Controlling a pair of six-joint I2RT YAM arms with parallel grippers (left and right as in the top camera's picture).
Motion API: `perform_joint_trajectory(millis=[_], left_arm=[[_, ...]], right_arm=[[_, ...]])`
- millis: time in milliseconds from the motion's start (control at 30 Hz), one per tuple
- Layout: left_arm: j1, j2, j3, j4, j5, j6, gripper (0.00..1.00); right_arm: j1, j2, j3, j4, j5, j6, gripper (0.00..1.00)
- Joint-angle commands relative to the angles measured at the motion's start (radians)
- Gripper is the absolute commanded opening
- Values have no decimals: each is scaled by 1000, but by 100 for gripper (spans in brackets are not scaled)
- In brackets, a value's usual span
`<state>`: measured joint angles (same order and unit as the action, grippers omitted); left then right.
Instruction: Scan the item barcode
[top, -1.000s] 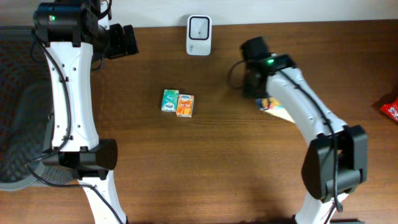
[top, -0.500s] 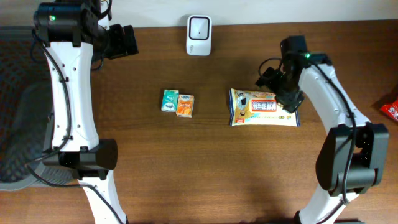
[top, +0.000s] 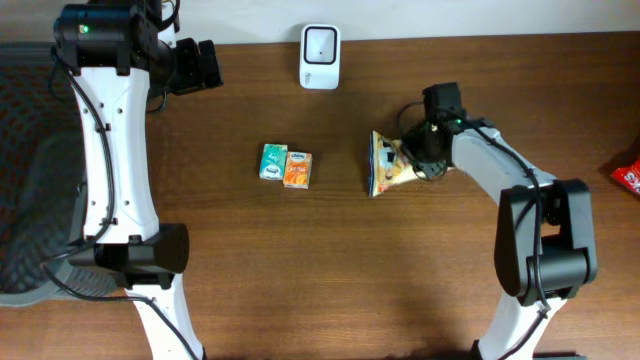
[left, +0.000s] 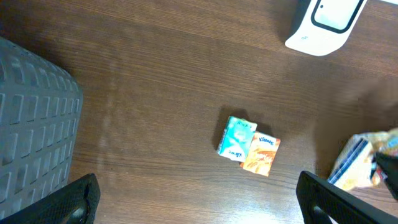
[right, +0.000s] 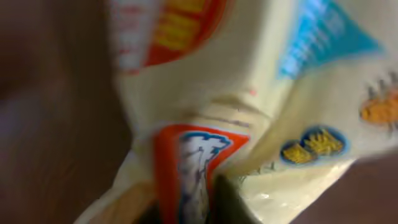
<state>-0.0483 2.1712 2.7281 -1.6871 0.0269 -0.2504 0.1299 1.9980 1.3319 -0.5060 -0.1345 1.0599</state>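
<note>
Crinkled yellow-and-orange film marks the thing to watch: the snack packet (top: 384, 166) sits a little toward 3 o'clock from the middle of the bench (top: 350, 265), tipped up on one edge rather than lying flat. The right hand (top: 412, 154) is at its 3 o'clock side. In the right wrist view the film fills the picture and puckers into a fold at the bottom edge, so I judge this hand narrow and pinching the packet, though that view is blurred. The left hand (top: 198, 66) hangs near the 10 o'clock corner, its fingers (left: 73, 200) spread wide and holding nothing.

The white scanner (top: 320, 43) stands at the 12 o'clock edge, about 11 o'clock from the packet and well apart from it. A teal box (top: 273, 161) and an orange box (top: 298, 169) lie touching each other at the packet's 9 o'clock. A red pack (top: 627, 177) shows at the 3 o'clock edge.

The step in hand looks like the pick-up: the packet is gripped but not yet presented. Next it needs carrying toward 11 o'clock and turning so its barcode faces the scanner's window. Which face carries the barcode cannot be told here. The soft film may sag or slip in so small a pinch.
</note>
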Motion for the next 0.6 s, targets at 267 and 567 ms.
perform_joint_trajectory(millis=[267,567], left_arm=[[4,2,3,-1,4,9,99],[3,2,3,-1,4,9,99]], right_arm=[[183,39,470,107,75,-468,4],[335,222,476,465,309,-1324,4]])
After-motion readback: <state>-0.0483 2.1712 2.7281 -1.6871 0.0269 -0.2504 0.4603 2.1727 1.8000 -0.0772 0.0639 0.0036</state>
